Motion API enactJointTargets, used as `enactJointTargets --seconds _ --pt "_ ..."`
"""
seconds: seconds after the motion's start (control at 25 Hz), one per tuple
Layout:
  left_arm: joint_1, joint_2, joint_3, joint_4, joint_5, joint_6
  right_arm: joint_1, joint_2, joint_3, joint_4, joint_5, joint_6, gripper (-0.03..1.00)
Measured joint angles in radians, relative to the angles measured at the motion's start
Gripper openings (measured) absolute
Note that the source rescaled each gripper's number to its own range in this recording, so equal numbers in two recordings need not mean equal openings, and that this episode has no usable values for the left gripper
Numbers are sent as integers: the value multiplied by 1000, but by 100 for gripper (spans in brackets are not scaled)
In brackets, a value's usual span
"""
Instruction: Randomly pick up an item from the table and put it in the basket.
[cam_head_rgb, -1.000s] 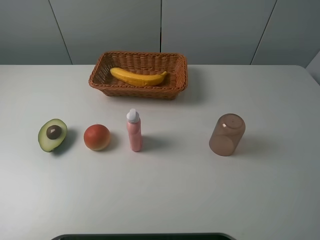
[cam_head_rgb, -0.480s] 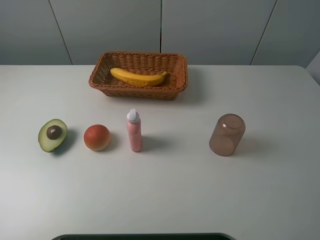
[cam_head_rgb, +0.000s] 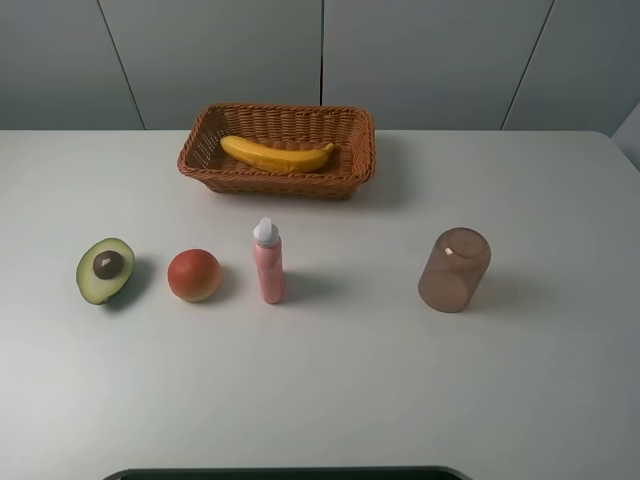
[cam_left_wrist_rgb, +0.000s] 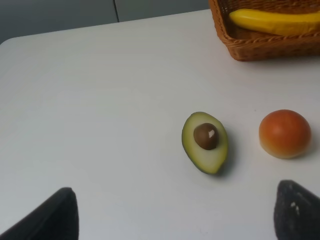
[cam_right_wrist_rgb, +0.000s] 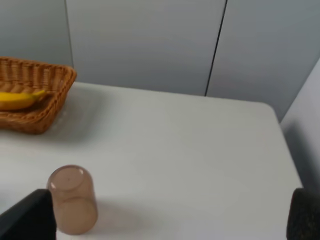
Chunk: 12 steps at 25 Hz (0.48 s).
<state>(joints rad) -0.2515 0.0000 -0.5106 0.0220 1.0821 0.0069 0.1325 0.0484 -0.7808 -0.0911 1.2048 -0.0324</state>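
Note:
The yellow banana (cam_head_rgb: 277, 154) lies inside the orange-brown wicker basket (cam_head_rgb: 358, 150) at the back of the white table (cam_head_rgb: 330, 380). It also shows in the left wrist view (cam_left_wrist_rgb: 275, 21) and the right wrist view (cam_right_wrist_rgb: 19, 99), in the basket (cam_left_wrist_rgb: 260, 50) (cam_right_wrist_rgb: 47, 102). No arm shows in the exterior view. My left gripper (cam_left_wrist_rgb: 172, 220) is open and empty, back from the halved avocado. My right gripper (cam_right_wrist_rgb: 170, 220) is open and empty, back from the brown cup. Only the dark fingertips (cam_left_wrist_rgb: 50, 220) (cam_right_wrist_rgb: 27, 220) show.
In front of the basket stand a halved avocado (cam_head_rgb: 105, 268), a round red-orange fruit (cam_head_rgb: 194, 274), an upright pink bottle (cam_head_rgb: 268, 262) and an upturned brown translucent cup (cam_head_rgb: 455, 268). The table's right edge (cam_right_wrist_rgb: 287, 150) is far from the cup's side.

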Motion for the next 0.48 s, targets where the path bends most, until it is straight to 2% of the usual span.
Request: enactJointTargets --seconds 0.24,0.48 --pt "0 0 0 0 0 0 0 -46 207 58 -25 21 100" --pt "0 0 0 0 0 0 0 -46 266 79 -94 32 100"
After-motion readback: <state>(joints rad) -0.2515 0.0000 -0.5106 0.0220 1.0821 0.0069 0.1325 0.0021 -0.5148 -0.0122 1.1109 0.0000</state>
